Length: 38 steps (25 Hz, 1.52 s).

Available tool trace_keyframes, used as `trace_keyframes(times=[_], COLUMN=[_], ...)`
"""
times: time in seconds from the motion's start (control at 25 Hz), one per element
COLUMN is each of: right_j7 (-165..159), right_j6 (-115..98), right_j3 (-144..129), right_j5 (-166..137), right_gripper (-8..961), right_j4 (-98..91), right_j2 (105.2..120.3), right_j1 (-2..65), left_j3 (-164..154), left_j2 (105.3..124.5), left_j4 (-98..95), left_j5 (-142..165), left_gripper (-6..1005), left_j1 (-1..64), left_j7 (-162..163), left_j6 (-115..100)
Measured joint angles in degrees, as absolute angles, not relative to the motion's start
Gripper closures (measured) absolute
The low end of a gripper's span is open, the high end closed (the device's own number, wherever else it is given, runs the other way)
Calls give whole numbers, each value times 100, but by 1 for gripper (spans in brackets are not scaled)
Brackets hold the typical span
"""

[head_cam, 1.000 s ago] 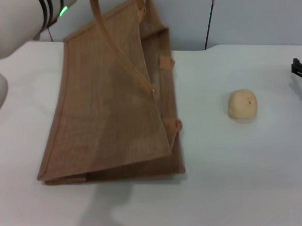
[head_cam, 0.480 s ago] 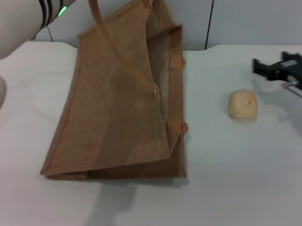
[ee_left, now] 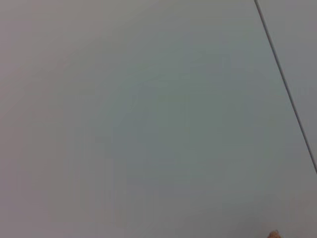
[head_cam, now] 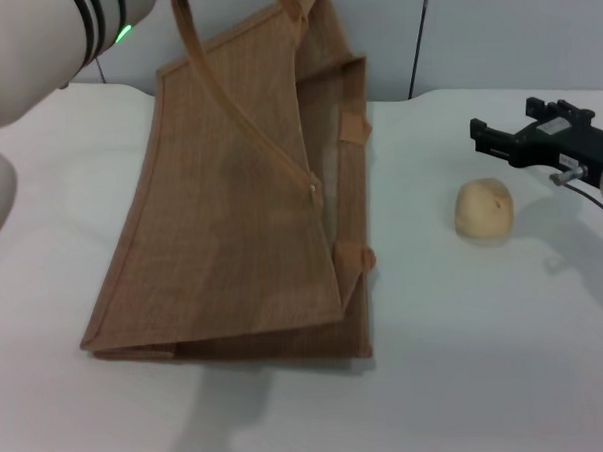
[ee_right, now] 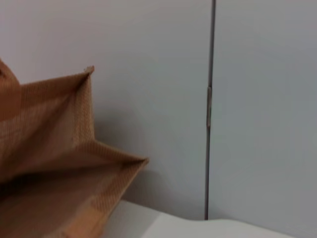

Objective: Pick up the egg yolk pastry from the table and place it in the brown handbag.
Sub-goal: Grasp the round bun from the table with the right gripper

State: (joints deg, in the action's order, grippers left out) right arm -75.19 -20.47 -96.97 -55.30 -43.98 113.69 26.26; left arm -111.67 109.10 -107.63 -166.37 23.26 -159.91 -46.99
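Note:
The egg yolk pastry, a small pale beige ball, lies on the white table to the right of the brown handbag. The bag's far side is lifted and its mouth faces right, seen also in the right wrist view. Its handles run up past the top edge of the head view. My right gripper hovers open just beyond and right of the pastry, not touching it. My left arm is at the top left; its gripper is out of view.
A grey wall with a dark vertical seam stands behind the table. Bare tabletop lies in front of the bag and around the pastry. The left wrist view shows only wall.
My right gripper has come in from the right edge toward the pastry. The bag's far side shifted a little to the right, then held. The pastry has not moved.

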Motion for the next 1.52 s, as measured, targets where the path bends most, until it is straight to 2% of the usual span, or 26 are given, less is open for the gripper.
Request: trace_keyframes(times=[0.24,0.68,1.24,1.52], right_j7=[-9163,-10098,-10471,-10474], right_j6=[-2298,-2988,-3380,-3448], right_j3=[-9659,-9508,-8877,-8878], right_j5=[-7266,-8377,-9412,-9421], right_gripper=[64,62,56,57], right_j4=[-4678,-5041,-5014,-4946], right_j2=[11338,11350,11536,11559], right_j1=[2470,2324,2316,2368], left_j3=[-11225,-11243,-11241,-11241], left_j2=[10963,11100,11165,11180], left_j4=[-10688,-10584,-10485,-10458], left_j5=[-16637,-16637,-16637,-16637], left_gripper=[889,891,891,891], left_j1=[2331,2363,2436,2469], left_j7=[-16024,-16080,-16084,-16084], left_j6=[-4703,-4713,-4709,-4708])
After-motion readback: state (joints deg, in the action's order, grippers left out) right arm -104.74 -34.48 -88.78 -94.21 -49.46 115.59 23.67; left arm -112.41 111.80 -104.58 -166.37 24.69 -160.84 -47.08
